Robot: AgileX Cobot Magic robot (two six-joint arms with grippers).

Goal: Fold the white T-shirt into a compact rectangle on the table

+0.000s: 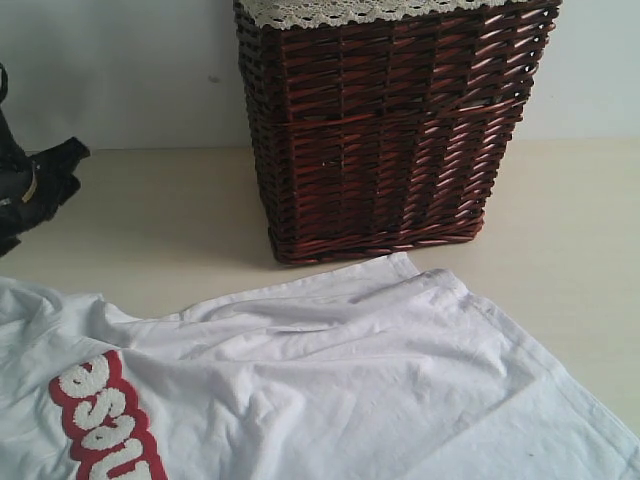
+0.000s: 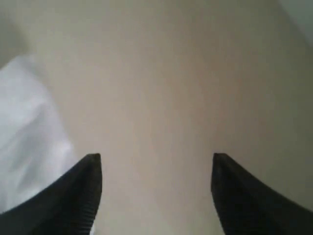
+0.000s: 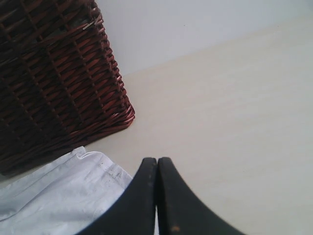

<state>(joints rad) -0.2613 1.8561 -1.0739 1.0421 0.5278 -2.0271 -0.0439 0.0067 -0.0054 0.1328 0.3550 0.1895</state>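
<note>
– Pale cream desk [image 1: 560,220] is stretching across the whole scene, with a plain light wall [image 1: 120,70] rising behind it. Where is the white T-shirt [image 1: 350,380] lying?

– It is lying spread and wrinkled on the desk at the near side of the exterior view, running off the bottom edge. Fuzzy white letters [image 1: 105,420] edged in red are showing at its lower left.

– And what is standing behind it?

– A dark brown wicker basket [image 1: 390,130] is standing just beyond the shirt's far edge, with a white lace trim [image 1: 340,12] hanging over its rim. Whether cloth and basket are touching, I cannot tell.

– How is the left hand [image 2: 156,156] looking?

– Its two black fingers [image 2: 73,196] are standing wide apart, holding nothing. Bare desk is showing between them, and a bit of white cloth is lying beside one finger.

– And the right hand [image 3: 157,161]?

– Its fingers are pressing tight together, gripping nothing. It is pointing down at the desk beside an edge of the shirt, with the basket's lower corner close by.
</note>
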